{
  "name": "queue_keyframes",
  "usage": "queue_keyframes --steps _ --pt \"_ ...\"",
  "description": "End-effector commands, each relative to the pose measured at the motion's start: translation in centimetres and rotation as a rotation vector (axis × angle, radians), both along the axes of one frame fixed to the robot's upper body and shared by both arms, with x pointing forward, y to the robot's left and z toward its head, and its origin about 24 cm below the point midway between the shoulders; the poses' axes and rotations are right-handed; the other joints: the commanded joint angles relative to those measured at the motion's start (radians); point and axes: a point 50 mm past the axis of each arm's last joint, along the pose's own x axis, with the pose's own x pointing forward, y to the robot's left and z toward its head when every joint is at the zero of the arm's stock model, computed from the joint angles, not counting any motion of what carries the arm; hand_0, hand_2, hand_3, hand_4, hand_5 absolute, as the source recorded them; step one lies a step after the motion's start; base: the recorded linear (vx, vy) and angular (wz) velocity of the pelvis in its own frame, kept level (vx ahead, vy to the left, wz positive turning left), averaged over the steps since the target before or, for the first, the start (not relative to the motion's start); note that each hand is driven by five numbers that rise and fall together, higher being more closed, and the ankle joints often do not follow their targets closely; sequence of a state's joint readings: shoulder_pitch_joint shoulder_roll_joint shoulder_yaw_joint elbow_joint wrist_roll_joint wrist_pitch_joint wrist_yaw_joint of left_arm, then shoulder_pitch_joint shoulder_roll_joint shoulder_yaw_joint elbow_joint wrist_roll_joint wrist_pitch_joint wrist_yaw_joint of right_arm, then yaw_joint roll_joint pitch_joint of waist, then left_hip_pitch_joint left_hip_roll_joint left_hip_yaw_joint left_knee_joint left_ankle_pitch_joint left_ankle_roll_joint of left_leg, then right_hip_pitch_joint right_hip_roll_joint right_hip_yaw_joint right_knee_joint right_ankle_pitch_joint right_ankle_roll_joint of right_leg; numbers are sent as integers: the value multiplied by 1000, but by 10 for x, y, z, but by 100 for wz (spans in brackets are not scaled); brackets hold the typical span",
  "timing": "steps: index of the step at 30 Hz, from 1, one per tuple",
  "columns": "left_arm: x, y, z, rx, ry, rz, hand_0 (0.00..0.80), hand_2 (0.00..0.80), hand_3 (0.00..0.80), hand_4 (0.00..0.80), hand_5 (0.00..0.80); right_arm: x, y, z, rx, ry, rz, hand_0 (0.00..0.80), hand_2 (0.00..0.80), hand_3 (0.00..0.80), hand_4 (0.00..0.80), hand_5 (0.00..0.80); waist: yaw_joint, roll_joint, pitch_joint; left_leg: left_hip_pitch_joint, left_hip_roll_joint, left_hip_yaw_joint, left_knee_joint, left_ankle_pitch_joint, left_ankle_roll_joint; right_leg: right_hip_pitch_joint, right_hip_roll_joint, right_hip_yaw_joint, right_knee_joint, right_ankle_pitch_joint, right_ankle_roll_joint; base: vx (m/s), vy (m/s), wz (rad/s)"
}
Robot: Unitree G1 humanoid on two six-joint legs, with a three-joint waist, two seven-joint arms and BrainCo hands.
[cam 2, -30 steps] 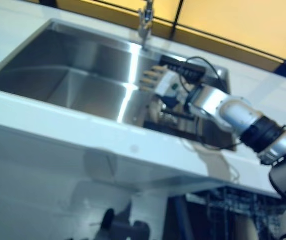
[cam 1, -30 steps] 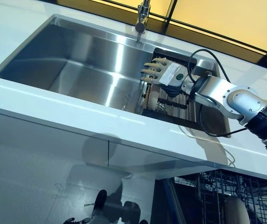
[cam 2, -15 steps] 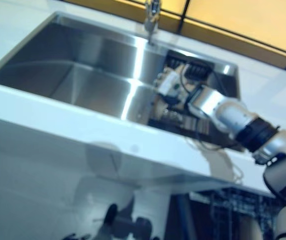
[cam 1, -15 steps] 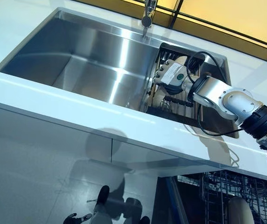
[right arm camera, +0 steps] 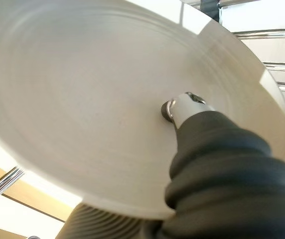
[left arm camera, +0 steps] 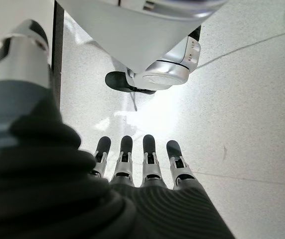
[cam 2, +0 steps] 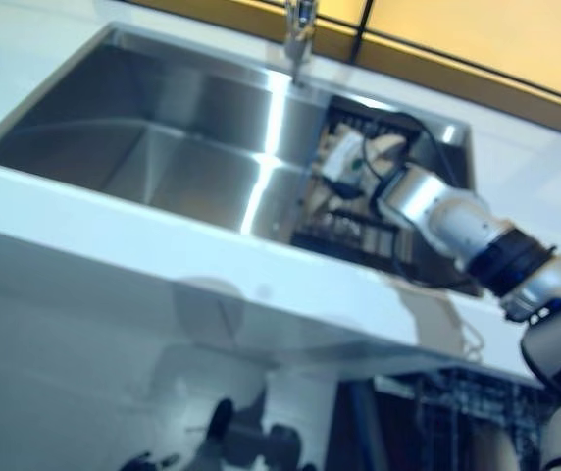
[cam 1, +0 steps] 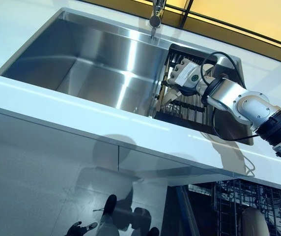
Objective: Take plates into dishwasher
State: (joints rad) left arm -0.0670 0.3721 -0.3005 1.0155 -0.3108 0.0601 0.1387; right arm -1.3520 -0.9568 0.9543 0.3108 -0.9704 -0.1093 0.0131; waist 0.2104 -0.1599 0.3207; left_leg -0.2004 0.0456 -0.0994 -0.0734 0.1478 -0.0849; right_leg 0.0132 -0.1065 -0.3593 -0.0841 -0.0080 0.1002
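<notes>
Wide stainless steel sink basin (cam 1: pixel 81 64) set into glossy white countertop (cam 1: pixel 57 105), extending left of right hand. Chrome tap spout (cam 1: pixel 154 18) mounted at basin's far edge, beyond hand. Amber-lit panels with dark frames (cam 1: pixel 238 14) seen behind counter. Pale speckled floor (left arm camera: pixel 252 99) lit brightly. White cabinet fronts (cam 1: pixel 47 162) seen below counter.

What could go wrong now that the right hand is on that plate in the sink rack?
1. The right hand meets the plate with its thumb on the face; the fingers are hidden, so the hold may be thin and slip on lifting.
2. The plate stands among the dish rack bars and could catch coming out.
3. The sink wall and faucet sit close, so a swing could knock them.
</notes>
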Motion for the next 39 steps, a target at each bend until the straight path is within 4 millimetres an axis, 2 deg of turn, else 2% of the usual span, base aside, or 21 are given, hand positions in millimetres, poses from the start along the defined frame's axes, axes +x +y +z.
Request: queue_keyframes --steps 1,5,12,24,30,34,39 --pt "-4 -2 -3 12 18 3 0 0 0 0 0 -4 -20 22 23 -118 -45 800 800 800 800 800 16 -15 -48 39 -23 40 -14 -39 36 -55 1 -5 37 67 2 0 0 0" --pt "-7 -1 -3 18 21 5 0 0 0 0 0 -5 -25 25 33 -131 -54 800 800 800 800 800 10 -19 -60 52 -22 46 -14 -44 36 -46 2 2 34 69 5 0 0 0" --pt "-18 5 -6 35 44 7 0 0 0 0 0 -12 -50 42 97 -197 -110 800 800 800 800 800 -27 -31 -125 110 -18 74 -14 -65 41 -9 4 31 34 66 11 26 3 -6" --pt "-39 1 -16 31 119 13 0 0 0 0 0 -23 -78 60 137 -275 -178 800 800 800 800 800 -94 -12 -216 215 -19 121 -14 -111 54 49 2 107 34 56 16 65 33 -20" --pt "-45 3 -17 34 138 21 0 0 0 0 0 -28 -117 65 317 -287 -332 800 800 800 800 800 -134 -4 -247 256 -15 158 -14 -135 60 61 3 150 29 62 23 52 24 -23" --pt "-43 2 -17 31 142 -2 0 0 0 0 0 -33 -165 59 443 -280 -510 800 800 800 800 800 -160 5 -256 279 -6 184 -14 -144 61 69 1 173 23 69 29 21 13 -27" --pt "-41 3 -17 23 143 -17 0 0 0 0 0 -42 -201 51 546 -271 -630 800 800 800 800 800 -189 11 -261 293 1 212 -14 -150 60 67 1 198 18 79 35 7 10 -23"
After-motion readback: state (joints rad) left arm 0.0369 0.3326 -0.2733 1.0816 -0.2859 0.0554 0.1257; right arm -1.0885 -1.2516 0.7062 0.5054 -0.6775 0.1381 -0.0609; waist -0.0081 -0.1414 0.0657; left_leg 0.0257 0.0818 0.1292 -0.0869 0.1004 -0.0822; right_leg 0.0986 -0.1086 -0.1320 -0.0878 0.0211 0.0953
